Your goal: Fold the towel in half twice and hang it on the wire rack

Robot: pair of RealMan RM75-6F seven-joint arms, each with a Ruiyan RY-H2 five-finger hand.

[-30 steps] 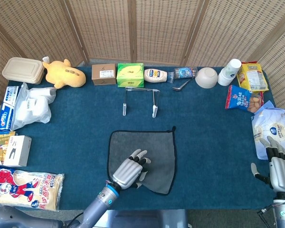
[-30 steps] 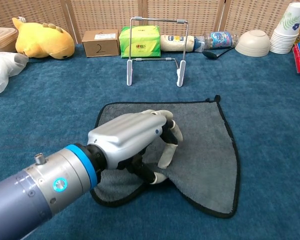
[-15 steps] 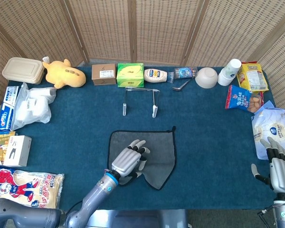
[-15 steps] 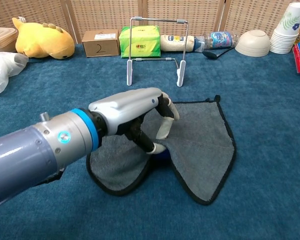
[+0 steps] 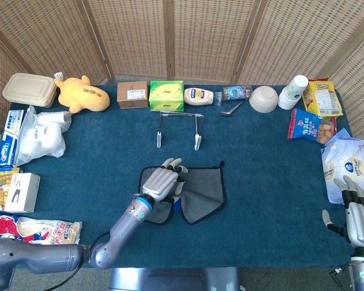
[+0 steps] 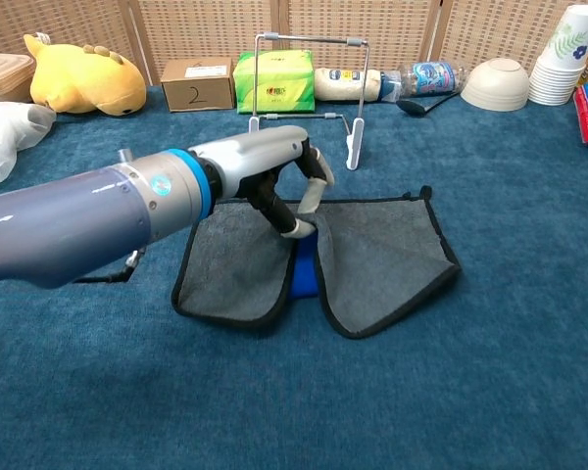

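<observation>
Your left hand [image 6: 274, 171] has dragged the towel's [image 6: 382, 259] near edge up toward the wire rack [image 6: 304, 93], fingers [image 6: 309, 196] pinching it; your right hand [image 5: 359, 209] stays open.

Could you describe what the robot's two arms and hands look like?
The left arm is a smooth grey cylinder ending in a bright blue wrist ring. The left hand has a silver-grey back, black inner parts and pale fingertips. The right hand looks alike, silver-grey with dark fingers.
</observation>
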